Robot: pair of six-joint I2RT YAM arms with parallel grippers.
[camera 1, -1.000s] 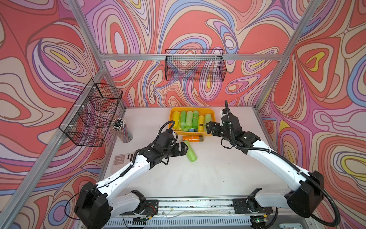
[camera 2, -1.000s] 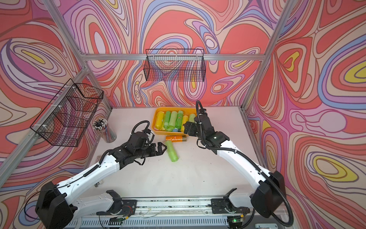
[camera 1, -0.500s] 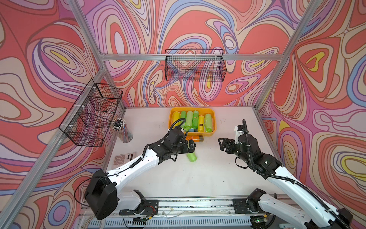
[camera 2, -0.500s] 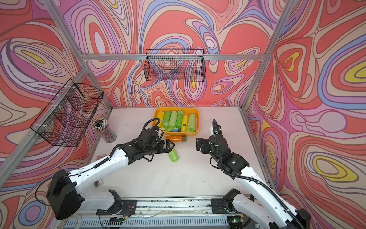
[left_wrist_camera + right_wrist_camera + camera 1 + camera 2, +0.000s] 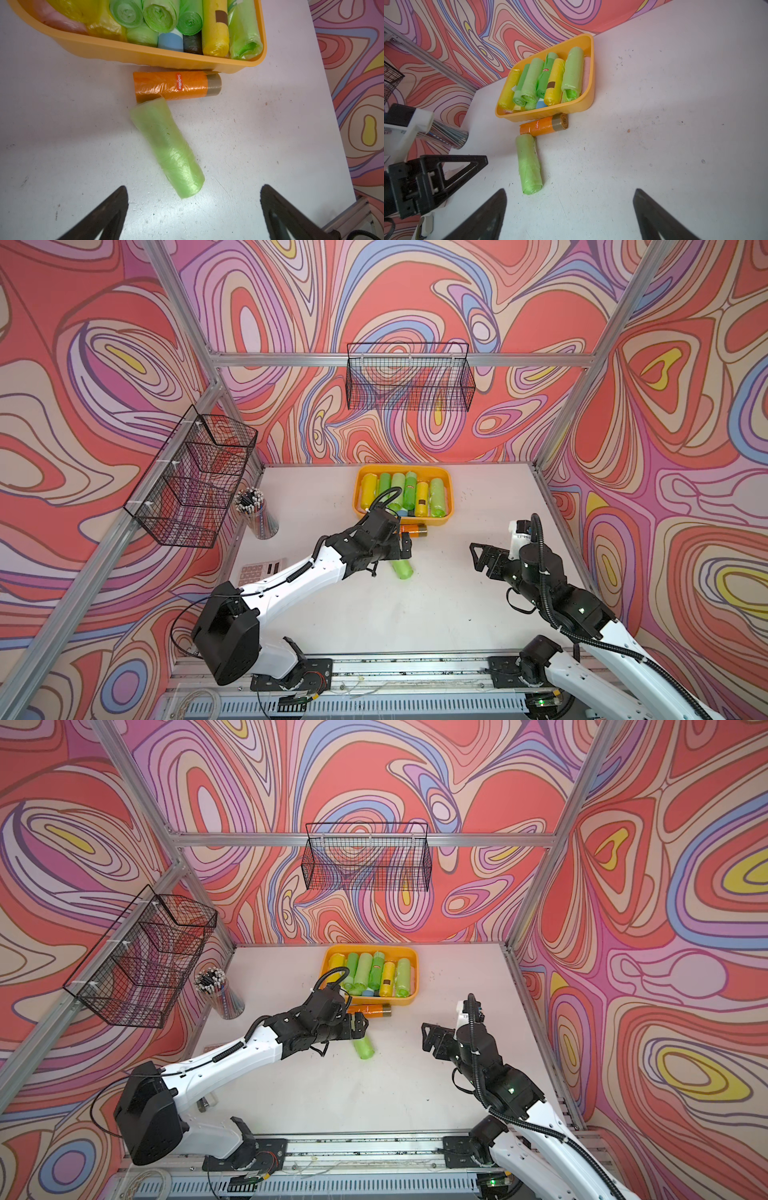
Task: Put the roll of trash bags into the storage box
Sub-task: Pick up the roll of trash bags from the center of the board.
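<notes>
Left tool (image 5: 194,187), open and empty, is nearer: green roll (image 5: 166,145) lies just ahead, long axis slanting toward storage box (image 5: 145,56).

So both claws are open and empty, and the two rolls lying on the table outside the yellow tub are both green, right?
Not quite: only the green roll is green. The other is an orange roll, lying along the near wall of the storage box, as the left wrist view shows. The left gripper and right gripper are indeed open and empty.

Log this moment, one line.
left gripper jaws open, by green roll | right gripper jaws open, empty | orange roll beside storage box
</notes>
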